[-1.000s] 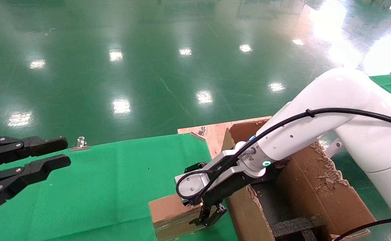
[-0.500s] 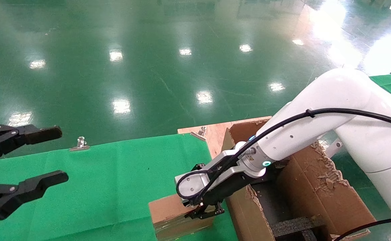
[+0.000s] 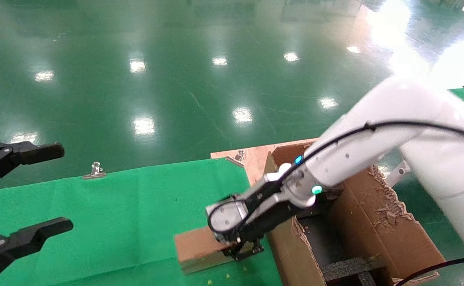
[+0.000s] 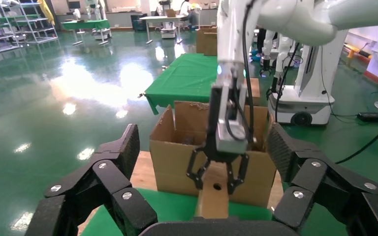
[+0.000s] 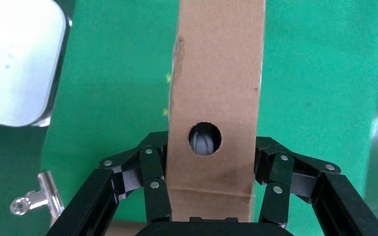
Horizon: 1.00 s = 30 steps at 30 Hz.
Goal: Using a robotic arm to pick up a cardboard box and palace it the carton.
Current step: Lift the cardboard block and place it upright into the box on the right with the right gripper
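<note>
The small brown cardboard box (image 3: 194, 248) with a round hole (image 5: 205, 138) is at the near edge of the green cloth, beside the carton (image 3: 375, 222). My right gripper (image 3: 243, 250) on the white robotic arm (image 3: 375, 135) is shut on the box's end, one finger on each side (image 5: 211, 164). In the left wrist view the same grip shows from the front, with the box (image 4: 212, 201) before the carton (image 4: 172, 157). My left gripper (image 3: 66, 186) hangs wide open over the cloth's left side, holding nothing.
Black foam inserts (image 3: 351, 268) lie inside the carton, whose flaps are torn. A green cloth (image 3: 136, 214) covers the table, held by a metal clip (image 3: 95, 170) at its far edge. A wooden board (image 3: 255, 159) shows beside the carton.
My right gripper has closed on the box, and the box has shifted and tipped slightly as the arm moves. My left gripper has opened much wider.
</note>
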Motion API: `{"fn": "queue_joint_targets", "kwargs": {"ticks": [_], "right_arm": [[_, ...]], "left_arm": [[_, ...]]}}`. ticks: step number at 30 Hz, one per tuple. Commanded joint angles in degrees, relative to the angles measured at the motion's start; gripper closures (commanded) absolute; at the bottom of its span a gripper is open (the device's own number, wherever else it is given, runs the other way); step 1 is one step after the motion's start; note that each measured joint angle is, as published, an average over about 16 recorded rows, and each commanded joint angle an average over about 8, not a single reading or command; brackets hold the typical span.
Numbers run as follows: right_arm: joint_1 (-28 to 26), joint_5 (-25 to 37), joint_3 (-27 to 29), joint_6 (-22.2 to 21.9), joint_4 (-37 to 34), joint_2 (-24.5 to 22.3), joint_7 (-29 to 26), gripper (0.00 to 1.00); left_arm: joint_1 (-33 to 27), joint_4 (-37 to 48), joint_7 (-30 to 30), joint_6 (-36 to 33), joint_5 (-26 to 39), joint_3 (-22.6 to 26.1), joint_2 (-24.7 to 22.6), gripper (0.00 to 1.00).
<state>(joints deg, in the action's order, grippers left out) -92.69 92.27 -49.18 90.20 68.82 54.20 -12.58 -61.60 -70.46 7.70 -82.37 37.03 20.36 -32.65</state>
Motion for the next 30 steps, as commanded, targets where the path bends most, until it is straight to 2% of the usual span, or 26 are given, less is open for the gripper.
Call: {"fn": "queue_joint_targets", "kwargs": {"ticks": [1, 7, 16, 25, 30], "right_arm": [[-1.3, -1.2, 0.0, 0.4, -0.8, 0.2, 0.4, 1.00], [-11.6, -6.2, -2.6, 1.1, -7.3, 0.8, 5.2, 1.00], [-26.9, -14.3, -10.8, 1.3, -16.5, 1.4, 10.7, 1.00], [-33.3, -20.8, -20.5, 1.3, -23.2, 1.0, 14.8, 1.00], [-35.4, -23.0, -25.9, 1.3, -25.9, -1.3, 16.0, 1.00]], "left_arm": [[0.0, 0.0, 0.0, 0.0, 0.0, 0.0, 0.0, 0.00], [0.0, 0.0, 0.0, 0.0, 0.0, 0.0, 0.0, 0.00], [0.0, 0.0, 0.0, 0.0, 0.0, 0.0, 0.0, 0.00], [0.0, 0.0, 0.0, 0.0, 0.0, 0.0, 0.0, 0.00], [0.0, 0.0, 0.0, 0.0, 0.0, 0.0, 0.0, 0.00]]}}
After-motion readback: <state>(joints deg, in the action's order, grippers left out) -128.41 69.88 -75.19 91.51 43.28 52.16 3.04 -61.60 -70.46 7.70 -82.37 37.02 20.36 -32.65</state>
